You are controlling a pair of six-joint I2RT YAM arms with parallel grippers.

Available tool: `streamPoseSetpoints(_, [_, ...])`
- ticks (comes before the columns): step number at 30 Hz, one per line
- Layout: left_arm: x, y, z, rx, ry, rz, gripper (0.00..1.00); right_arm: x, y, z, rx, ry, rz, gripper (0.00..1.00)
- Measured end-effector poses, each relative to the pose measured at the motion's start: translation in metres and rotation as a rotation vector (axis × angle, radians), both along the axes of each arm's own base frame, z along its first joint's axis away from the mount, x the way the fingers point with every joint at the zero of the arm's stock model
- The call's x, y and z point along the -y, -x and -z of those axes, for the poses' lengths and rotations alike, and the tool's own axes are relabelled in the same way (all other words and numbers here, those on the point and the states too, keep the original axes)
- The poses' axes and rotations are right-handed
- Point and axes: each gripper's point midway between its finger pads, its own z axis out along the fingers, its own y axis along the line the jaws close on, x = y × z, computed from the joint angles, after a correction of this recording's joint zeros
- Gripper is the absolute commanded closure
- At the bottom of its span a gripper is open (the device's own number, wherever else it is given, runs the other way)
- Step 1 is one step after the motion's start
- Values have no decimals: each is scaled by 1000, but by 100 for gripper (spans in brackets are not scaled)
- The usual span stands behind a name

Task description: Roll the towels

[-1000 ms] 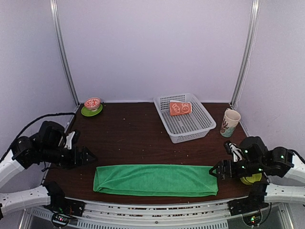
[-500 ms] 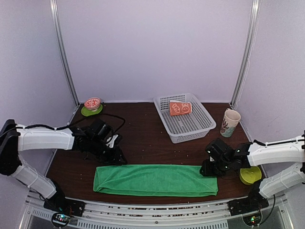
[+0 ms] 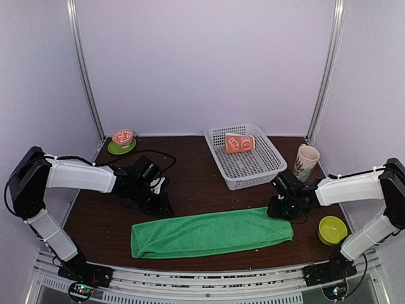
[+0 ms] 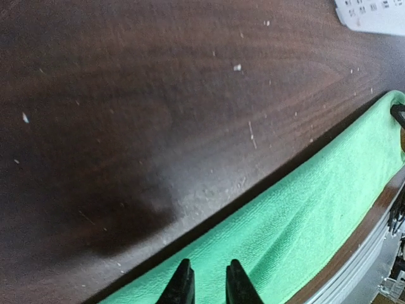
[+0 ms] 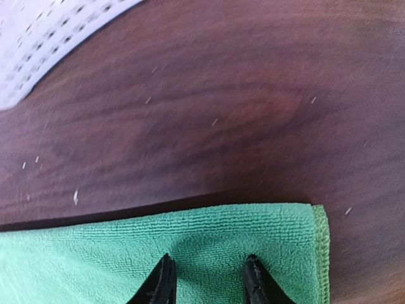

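Observation:
The green towel [image 3: 212, 233] lies as a long folded strip near the table's front, its right end angled toward the back. My left gripper [image 3: 166, 210] sits at the strip's far edge near its left end. In the left wrist view its fingers [image 4: 209, 278] stand close together with green towel [image 4: 304, 209] lying below them. My right gripper [image 3: 273, 212] is at the far right corner, its fingers [image 5: 207, 272] closed on a bunched fold of the towel [image 5: 95, 253]. The orange towel [image 3: 239, 144] lies rolled in the white basket [image 3: 278, 166].
A printed mug [image 3: 305, 163] stands right of the basket. A small red bowl on a green saucer [image 3: 123, 138] sits at the back left. A yellow-green dish [image 3: 331, 229] rests at the front right, beside the towel's end.
Both arms reached in from the sides to the towel's far edge and their jaws narrowed over it. The towel's right end has shifted toward the back, tilting the strip.

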Motion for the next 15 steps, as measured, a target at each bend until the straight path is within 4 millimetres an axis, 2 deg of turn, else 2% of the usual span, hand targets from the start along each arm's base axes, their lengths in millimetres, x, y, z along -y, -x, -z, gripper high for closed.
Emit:
streamPoseSetpoints(4, [-8, -25, -16, 69, -35, -34, 82, 13, -17, 0, 13, 18, 44, 62])
streamPoseSetpoints(7, [-16, -30, -29, 104, -55, -47, 82, 15, -23, -1, 15, 28, 45, 61])
streamPoseSetpoints(10, [-21, -15, -45, 125, -73, -32, 85, 15, -23, -1, 16, 31, 37, 59])
streamPoseSetpoints(12, [-20, 3, -52, 131, -85, -4, 92, 15, -22, -1, 16, 37, 27, 58])
streamPoseSetpoints(15, [-25, 32, -41, 94, -123, 19, 98, 15, -22, -1, 14, 42, 21, 57])
